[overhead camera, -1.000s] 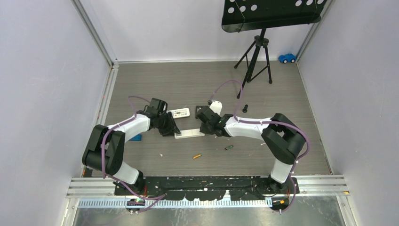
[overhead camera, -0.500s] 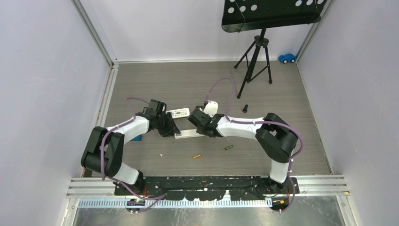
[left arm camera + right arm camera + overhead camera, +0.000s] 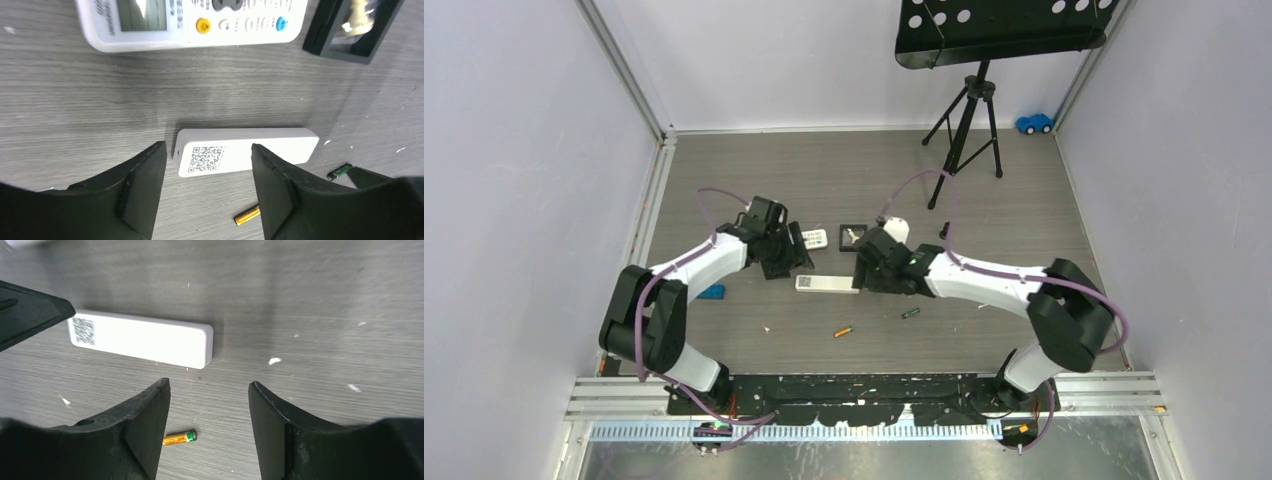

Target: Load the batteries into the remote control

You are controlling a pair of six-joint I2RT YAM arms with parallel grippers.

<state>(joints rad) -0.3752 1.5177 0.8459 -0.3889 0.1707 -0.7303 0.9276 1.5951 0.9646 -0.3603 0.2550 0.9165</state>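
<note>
Finds the remote control (image 3: 827, 284) lying flat on the grey wood-grain table (image 3: 984, 200), plain back up, touched by neither arm. Places the left gripper (image 3: 207, 146) above its coded end and the right gripper (image 3: 209, 384) just off its other end, both with fingers (image 3: 280, 440) spread wide and nothing between them.

Judges the remote to be a light, stiff plastic slab: smooth, a little slippery, and low to the table, so hard to get under. Suggests pinching across the narrow width, on the long edges near the middle, or pinning one end while working at the other. Shows no battery-door seam on the upturned face in either wrist view, so cannot tell where the cover comes off.

Counts two of the batteries in plain sight: an orange battery (image 3: 179, 438) with a green tip, on the near side of the remote, and a green-and-black battery (image 3: 910, 313) well apart to its right. Reckons both tiny, hard, round and prone to roll; calls for a grip across the barrel at mid-length.

Reads only a QR code (image 3: 205, 158) on the remote's back, with no words beside it. Notes on the shorter remote (image 3: 190, 40) a grey display (image 3: 142, 12), an orange button (image 3: 202, 24) and a blue button (image 3: 280, 23), plus small print beside the display too fine to read. Makes out no brand on either battery.
</note>
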